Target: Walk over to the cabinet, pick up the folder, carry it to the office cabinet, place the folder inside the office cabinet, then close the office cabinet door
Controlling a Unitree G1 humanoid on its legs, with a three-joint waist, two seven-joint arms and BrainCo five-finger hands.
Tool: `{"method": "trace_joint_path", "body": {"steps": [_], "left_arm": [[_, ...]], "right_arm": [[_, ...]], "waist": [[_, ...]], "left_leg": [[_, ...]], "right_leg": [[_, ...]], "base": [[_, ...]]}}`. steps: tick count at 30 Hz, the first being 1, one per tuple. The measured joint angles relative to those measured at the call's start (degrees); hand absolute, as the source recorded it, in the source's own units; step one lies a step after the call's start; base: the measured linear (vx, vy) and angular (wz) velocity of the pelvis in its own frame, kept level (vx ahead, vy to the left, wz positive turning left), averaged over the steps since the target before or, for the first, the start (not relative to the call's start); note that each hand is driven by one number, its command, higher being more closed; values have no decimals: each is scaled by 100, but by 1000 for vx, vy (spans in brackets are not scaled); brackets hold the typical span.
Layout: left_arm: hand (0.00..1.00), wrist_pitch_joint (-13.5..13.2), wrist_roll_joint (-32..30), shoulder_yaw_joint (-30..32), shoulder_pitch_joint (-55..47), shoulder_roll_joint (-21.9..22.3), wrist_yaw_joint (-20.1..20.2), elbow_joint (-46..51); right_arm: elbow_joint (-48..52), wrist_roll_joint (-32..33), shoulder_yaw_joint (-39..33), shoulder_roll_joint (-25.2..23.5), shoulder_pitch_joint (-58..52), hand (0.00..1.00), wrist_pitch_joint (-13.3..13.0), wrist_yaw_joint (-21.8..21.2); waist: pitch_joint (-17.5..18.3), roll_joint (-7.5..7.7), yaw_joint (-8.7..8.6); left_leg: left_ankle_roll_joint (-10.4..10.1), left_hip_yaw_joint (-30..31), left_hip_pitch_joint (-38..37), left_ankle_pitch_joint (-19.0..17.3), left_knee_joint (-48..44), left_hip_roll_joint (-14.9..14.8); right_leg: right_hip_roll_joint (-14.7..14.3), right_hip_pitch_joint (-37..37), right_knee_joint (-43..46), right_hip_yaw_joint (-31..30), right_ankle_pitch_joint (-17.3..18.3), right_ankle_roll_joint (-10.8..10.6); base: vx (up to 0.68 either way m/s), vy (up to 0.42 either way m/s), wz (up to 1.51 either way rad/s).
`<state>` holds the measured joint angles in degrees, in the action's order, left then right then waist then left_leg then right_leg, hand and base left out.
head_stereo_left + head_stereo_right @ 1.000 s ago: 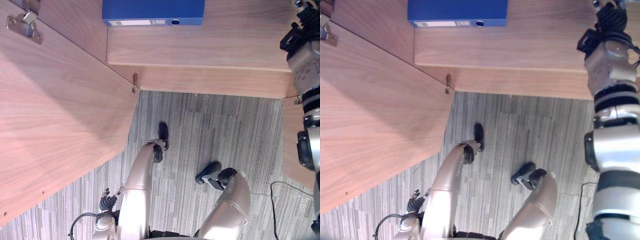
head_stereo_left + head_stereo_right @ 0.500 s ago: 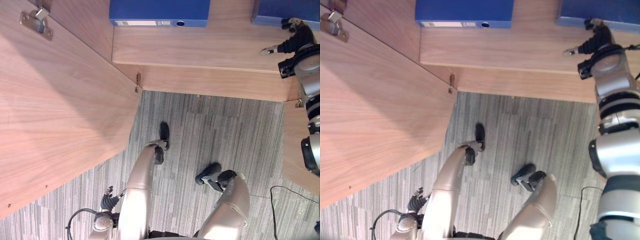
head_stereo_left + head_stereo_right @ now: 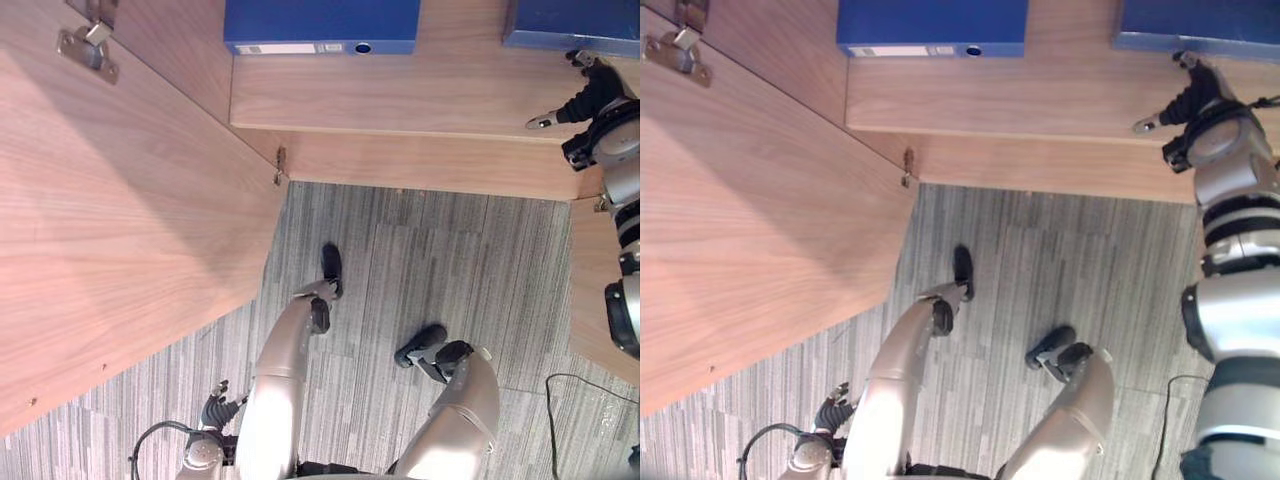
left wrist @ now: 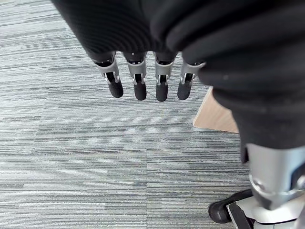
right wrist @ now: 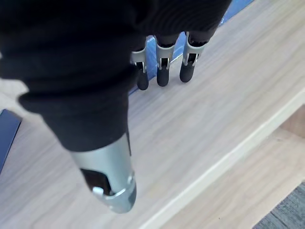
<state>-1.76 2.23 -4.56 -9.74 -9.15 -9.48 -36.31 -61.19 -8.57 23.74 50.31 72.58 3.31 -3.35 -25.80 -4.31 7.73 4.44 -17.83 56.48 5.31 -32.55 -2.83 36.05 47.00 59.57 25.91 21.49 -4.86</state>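
Two blue folders lie on the wooden cabinet shelf [image 3: 400, 100]: one at the middle [image 3: 320, 25], one at the right [image 3: 575, 25]. My right hand [image 3: 592, 100] hovers over the shelf just in front of the right folder [image 5: 237, 8]. It is open, with relaxed fingers [image 5: 163, 67] whose dark tips hang close to the folder's edge and hold nothing. My left hand [image 3: 215, 408] hangs low at my side above the carpet, open and empty, its fingers [image 4: 139, 81] pointing down.
The cabinet's left door [image 3: 120, 220] stands wide open toward me, with a metal hinge plate [image 3: 88, 48] near its top. Another wooden panel [image 3: 600, 290] stands at the right. Grey striped carpet [image 3: 480, 260] covers the floor in front of the shelf.
The right blue folder has come into view on the shelf. My right hand has drawn back from deep at the top right to just in front of that folder.
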Motion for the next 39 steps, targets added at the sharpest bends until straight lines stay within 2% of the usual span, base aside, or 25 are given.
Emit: {"method": "trace_joint_path", "body": {"steps": [2,5,9,12,13,15,17,20,22,25,26,27,28,29,30,35,36,37,39], "left_arm": [[0,15,-1,11,6,-1,9,-51],[0,23,-5,29,60,0,55,-228],[0,29,-22,101,31,15,180,-500],[0,-78,105,423,22,197,390,-447],[0,-105,101,511,53,234,427,-449],[0,-149,70,620,143,273,491,-455],[0,-162,-15,707,254,292,514,-455],[0,-178,-135,808,515,444,554,-552],[0,-173,-229,796,710,575,555,-740],[0,-99,-418,642,1013,951,531,-1100],[0,-78,-528,594,1082,1010,481,-1151],[0,-71,-566,593,1104,1014,454,-1151],[0,-37,-639,612,1188,997,380,-1160],[0,-27,-648,616,1238,982,338,-1180],[0,-26,-692,620,1381,934,227,-1347],[0,20,-1150,739,1270,781,-23,-1961],[0,35,-1369,789,1135,777,-29,-2149],[0,53,-1537,808,1006,769,-30,-2308],[0,26,-1654,838,957,741,-21,-2394]], "right_arm": [[64,-64,11,-14,-40,0,0,-159],[76,-174,152,-184,-92,0,1,-287],[7,-254,649,-580,-336,0,122,-440],[-212,-424,710,-1031,-556,0,269,-618],[-216,-431,699,-1268,-681,0,295,-666],[-215,-500,623,-1589,-845,0,305,-672],[-214,-578,204,-1897,-1112,0,311,-678],[-243,-656,-540,-2345,-1659,0,340,-654],[-327,-1164,-861,-2804,-2016,0,345,-575],[-308,-2444,-1372,-3918,-3259,0,425,-66],[-307,-2644,-1502,-4327,-3774,0,482,128],[-308,-2659,-1566,-4518,-4009,0,502,180],[-308,-2652,-1696,-4831,-4505,0,504,257],[-308,-2630,-1827,-4933,-4733,0,501,293],[-311,-2381,-2272,-5084,-5258,0,471,441],[-6,-762,-3702,-5157,-6806,0,245,972],[160,-420,-3863,-5085,-7019,0,147,1044],[213,-267,-3975,-5028,-7298,0,63,1063],[320,-3,-4319,-5070,-7666,0,-61,1014]], "waist": [[18,13,-15],[42,20,-36],[156,29,-53],[364,-27,-105],[445,-24,-111],[479,-23,-168],[527,-19,-226],[776,-4,-255],[892,45,-315],[1183,154,-450],[1293,208,-496],[1341,238,-530],[1428,285,-602],[1458,304,-653],[1501,321,-693],[1755,434,-926],[1835,460,-1034],[1892,471,-1117],[2000,521,-1140]], "left_leg": [[-8,-53,-120,103,227,-2],[-46,-130,-481,395,852,-12],[-278,-241,-1364,904,2192,-16],[-552,-493,-2003,1259,3112,-123],[-520,-565,-2231,1341,3346,-169],[-546,-680,-2580,1416,3599,-223],[-476,-745,-2898,1477,3745,-261],[-500,-755,-3218,1459,3745,-381],[-540,-741,-3480,1428,3745,-452],[-785,-744,-3966,1269,3744,-560],[-880,-749,-4114,1208,3743,-609],[-936,-755,-4184,1164,3743,-630],[-1004,-786,-4320,1110,3742,-666],[-1039,-792,-4389,1082,3742,-677],[-1082,-806,-4598,1035,3743,-670],[-1084,-1099,-5365,738,3747,-643],[-1100,-1150,-5559,644,3748,-645],[-1072,-1199,-5748,512,3744,-656],[-1065,-1346,-5810,252,3457,-723]], "right_leg": [[-32,-16,-121,-10,-74,10],[-227,-171,-519,20,-281,43],[-642,-733,-1368,237,-628,87],[-984,-1209,-1969,415,-832,80],[-1131,-1361,-2183,409,-911,79],[-1291,-1621,-2435,365,-1005,37],[-1406,-1889,-2601,338,-1024,20],[-1594,-2260,-2869,337,-1033,23],[-1695,-2539,-3011,334,-1034,24],[-1929,-3064,-3407,311,-1062,4],[-2032,-3243,-3601,270,-1112,1],[-2080,-3312,-3691,229,-1142,-3],[-2178,-3466,-3904,141,-1228,-15],[-2216,-3546,-4012,92,-1272,-24],[-2302,-3781,-4242,-17,-1396,-69],[-2428,-4408,-4970,-505,-1721,-154],[-2464,-4537,-5097,-657,-1769,-163],[-2490,-4679,-5157,-753,-1778,-169],[-2501,-4697,-5177,-961,-1779,-164]], "base": [[41,-130,-11],[27,-97,-24],[28,-77,-25],[65,-90,-21],[73,-78,-43],[90,-107,-43],[86,-146,-29],[89,-166,-19],[101,-181,-21],[108,-171,-23],[109,-123,-28],[124,-101,-40],[102,-65,-35],[152,-75,-47],[116,-48,-43],[65,-12,-57],[0,-13,-59],[-13,-10,-51],[-35,-25,-56]]}}
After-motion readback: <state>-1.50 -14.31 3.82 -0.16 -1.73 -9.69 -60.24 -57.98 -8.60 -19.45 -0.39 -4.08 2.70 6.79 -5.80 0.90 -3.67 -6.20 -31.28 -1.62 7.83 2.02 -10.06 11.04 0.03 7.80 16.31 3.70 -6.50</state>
